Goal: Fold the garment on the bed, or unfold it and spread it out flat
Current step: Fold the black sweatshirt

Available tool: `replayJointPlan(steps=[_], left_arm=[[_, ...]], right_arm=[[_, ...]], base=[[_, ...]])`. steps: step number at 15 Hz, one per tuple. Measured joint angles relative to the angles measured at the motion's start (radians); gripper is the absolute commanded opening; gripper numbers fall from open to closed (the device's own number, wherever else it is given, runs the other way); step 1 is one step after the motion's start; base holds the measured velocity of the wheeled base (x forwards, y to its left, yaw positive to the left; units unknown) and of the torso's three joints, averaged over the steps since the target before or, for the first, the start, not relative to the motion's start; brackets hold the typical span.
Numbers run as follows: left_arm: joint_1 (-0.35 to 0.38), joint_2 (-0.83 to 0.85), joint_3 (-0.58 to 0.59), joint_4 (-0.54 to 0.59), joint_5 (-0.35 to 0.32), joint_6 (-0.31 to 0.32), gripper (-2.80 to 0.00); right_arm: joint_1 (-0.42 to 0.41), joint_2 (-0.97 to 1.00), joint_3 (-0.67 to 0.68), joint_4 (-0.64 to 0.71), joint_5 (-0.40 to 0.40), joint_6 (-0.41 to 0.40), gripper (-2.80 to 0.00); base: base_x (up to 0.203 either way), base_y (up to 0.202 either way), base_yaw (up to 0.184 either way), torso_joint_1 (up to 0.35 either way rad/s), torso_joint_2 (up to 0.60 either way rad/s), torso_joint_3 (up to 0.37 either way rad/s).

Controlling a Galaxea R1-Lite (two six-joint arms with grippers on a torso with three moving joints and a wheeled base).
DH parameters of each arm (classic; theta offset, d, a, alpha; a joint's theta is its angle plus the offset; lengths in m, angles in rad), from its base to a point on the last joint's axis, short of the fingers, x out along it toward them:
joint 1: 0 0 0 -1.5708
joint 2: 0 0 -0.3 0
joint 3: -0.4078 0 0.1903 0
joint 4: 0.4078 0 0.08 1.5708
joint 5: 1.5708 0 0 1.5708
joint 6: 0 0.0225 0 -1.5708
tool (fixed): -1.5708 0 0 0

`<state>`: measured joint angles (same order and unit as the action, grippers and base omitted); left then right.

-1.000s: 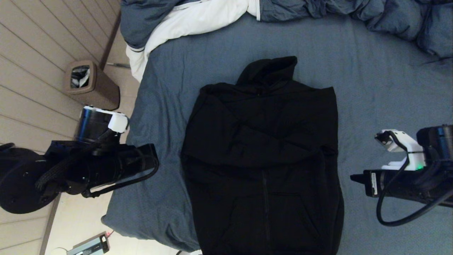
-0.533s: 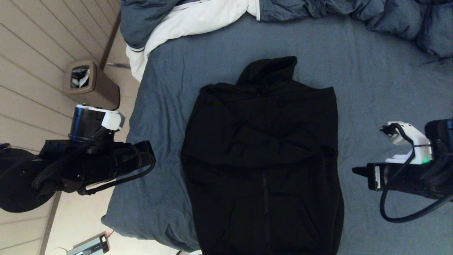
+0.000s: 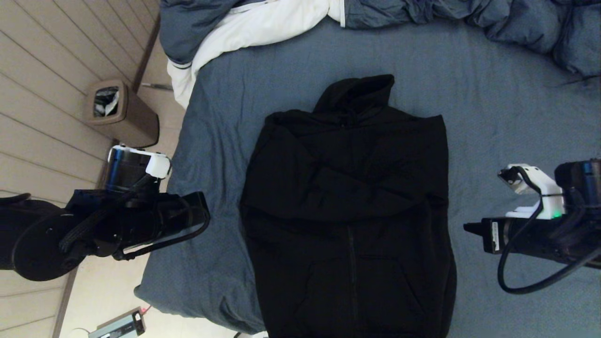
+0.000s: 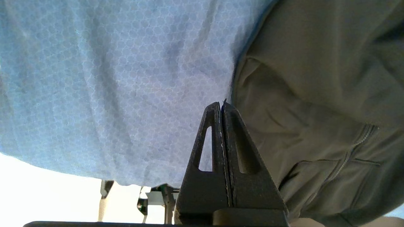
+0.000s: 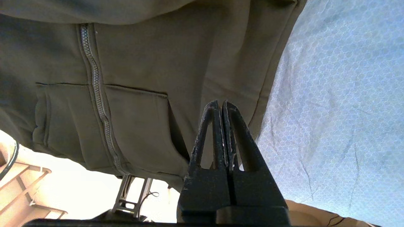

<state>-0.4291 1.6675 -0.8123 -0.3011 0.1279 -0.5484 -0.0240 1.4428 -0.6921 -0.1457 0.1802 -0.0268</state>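
The garment (image 3: 347,211), a black zip hoodie, lies front up on the bed (image 3: 493,117) with its sleeves folded across the chest and its hood pointing toward the far end. My left gripper (image 4: 221,104) hovers shut and empty over the sheet, just off the hoodie's left edge (image 4: 315,78). On the other side, my right gripper (image 5: 220,103) is also shut and empty, just off the hoodie's lower right side. In the head view both grippers, left (image 3: 204,211) and right (image 3: 467,228), flank the garment.
A navy and white duvet (image 3: 263,23) is bunched along the far end of the bed. A brown bin (image 3: 119,112) stands on the pale floor to the left. A small device (image 3: 117,325) lies on the floor near the bed's front corner.
Both arms wavered slightly and stand about where they were. The garment has not moved and both grippers stay shut.
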Motion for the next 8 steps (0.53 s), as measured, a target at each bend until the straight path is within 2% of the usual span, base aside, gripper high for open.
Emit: replayJointPlan(steps=[2, 8], left_arm=[[0.000, 0.009, 0.001, -0.003, -0.001, 0.000, -2.80], [0.000, 0.019, 0.005, -0.014, -0.002, -0.001, -2.80]], right_arm=[[0.000, 0.005, 0.001, 0.000, 0.000, 0.000, -2.80], [0.001, 0.003, 0.002, 0.000, 0.001, -0.001, -2.80]], base=[[0.000, 0.000, 0.000, -0.043, 0.07, 0.044], [0.000, 0.000, 0.000, -0.146, 0.32, 0.161]])
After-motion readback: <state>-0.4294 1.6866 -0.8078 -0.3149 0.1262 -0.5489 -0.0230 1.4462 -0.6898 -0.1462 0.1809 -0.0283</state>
